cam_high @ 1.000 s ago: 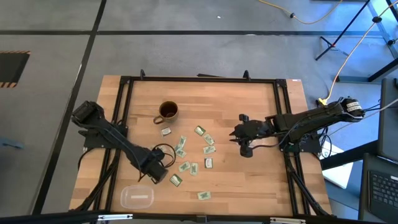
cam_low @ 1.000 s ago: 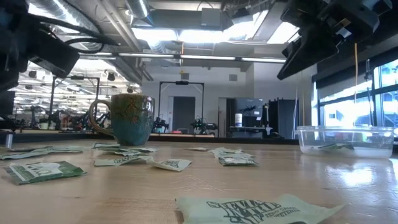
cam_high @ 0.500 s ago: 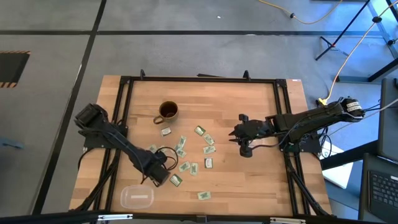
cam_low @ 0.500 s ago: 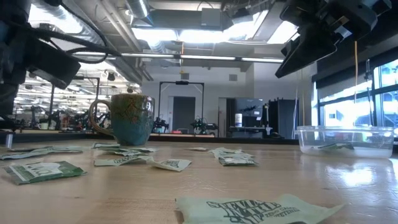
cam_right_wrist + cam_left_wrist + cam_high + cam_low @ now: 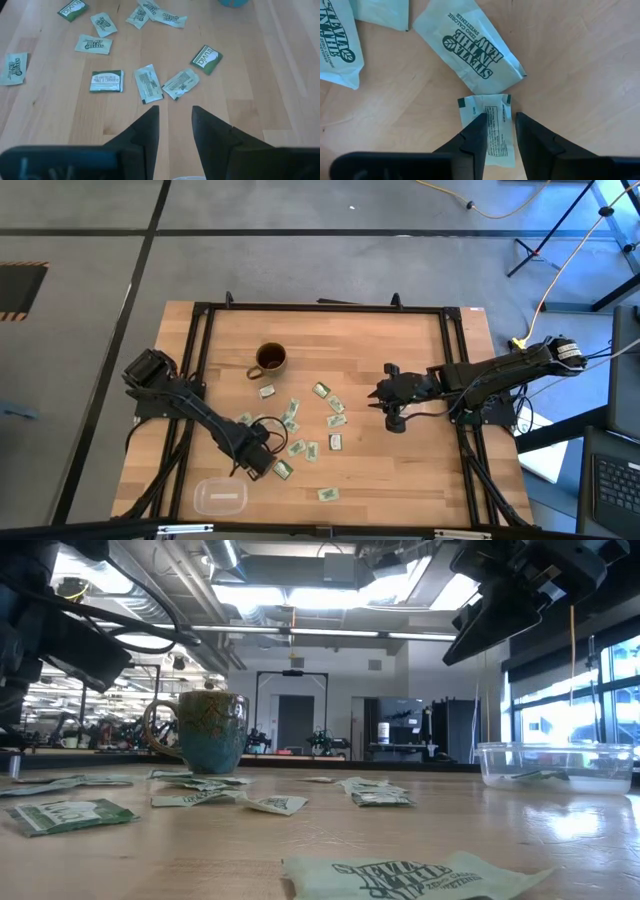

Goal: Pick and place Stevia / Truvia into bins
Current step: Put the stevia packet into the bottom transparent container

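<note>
Several green and white Stevia / Truvia sachets (image 5: 336,421) lie flat and scattered on the wooden table, right of the brown mug (image 5: 270,359). My left gripper (image 5: 258,462) points down near the clear bin (image 5: 220,497). Its open fingers stand close over one small white sachet (image 5: 495,135), printed side up, just short of a larger Stevia sachet (image 5: 470,47). My right gripper (image 5: 374,398) hangs open above the table's right half, over bare wood, with nothing between its fingers (image 5: 175,125). My left gripper comes from above with one finger (image 5: 476,134) over the small sachet's left part and the other (image 5: 527,132) at its right edge (image 5: 509,125). The sachet lies flat on the table. I cannot tell whether the fingertips touch it.
In the low view the bin (image 5: 555,765) has a sachet inside it, and the mug (image 5: 205,730) stands upright behind the scattered sachets. One sachet (image 5: 328,494) lies near the table's front edge. A black frame (image 5: 320,308) runs round the tabletop.
My left gripper has sunk a little toward the table, onto the sachets beside the bin. The sachets, the mug and the bin lie as before.
</note>
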You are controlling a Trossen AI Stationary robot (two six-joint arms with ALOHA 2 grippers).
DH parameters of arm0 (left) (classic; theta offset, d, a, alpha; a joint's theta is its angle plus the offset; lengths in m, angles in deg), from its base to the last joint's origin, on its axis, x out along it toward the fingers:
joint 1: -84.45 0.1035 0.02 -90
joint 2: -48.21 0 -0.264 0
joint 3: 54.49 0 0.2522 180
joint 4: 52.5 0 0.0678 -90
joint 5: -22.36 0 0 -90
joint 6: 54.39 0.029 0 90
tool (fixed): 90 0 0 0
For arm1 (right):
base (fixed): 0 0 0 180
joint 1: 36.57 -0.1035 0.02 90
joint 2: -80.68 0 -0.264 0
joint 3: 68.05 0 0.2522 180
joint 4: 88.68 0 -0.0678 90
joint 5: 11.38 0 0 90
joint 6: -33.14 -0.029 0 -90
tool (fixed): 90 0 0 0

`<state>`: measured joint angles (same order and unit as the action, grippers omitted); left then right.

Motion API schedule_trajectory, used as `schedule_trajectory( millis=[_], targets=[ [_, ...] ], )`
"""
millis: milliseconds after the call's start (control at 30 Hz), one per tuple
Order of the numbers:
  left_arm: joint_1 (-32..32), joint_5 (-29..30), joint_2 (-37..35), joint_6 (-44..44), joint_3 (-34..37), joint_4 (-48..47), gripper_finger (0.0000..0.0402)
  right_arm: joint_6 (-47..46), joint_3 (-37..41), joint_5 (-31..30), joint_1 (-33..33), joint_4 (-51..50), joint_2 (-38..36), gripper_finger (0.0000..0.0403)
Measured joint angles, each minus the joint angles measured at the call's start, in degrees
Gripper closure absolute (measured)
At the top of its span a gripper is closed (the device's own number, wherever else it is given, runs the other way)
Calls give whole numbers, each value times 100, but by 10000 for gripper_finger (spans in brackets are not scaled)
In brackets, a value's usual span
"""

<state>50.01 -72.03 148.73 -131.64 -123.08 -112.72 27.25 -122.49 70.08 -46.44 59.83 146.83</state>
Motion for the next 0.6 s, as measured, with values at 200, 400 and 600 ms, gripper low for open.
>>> schedule_trajectory(
  millis=[200, 400, 600],
  targets=[
    [-8, 43, -53, 6, 9, -2, 334, 9, 0, -2, 0, 0, 0, 284],
    [-8, -8, -53, 6, 12, -11, 352, 23, 0, -2, 0, -2, 0, 284],
    [31, -752, -82, 154, -57, -188, 370, 90, 0, -2, 0, 0, 0, 284]
  ],
)
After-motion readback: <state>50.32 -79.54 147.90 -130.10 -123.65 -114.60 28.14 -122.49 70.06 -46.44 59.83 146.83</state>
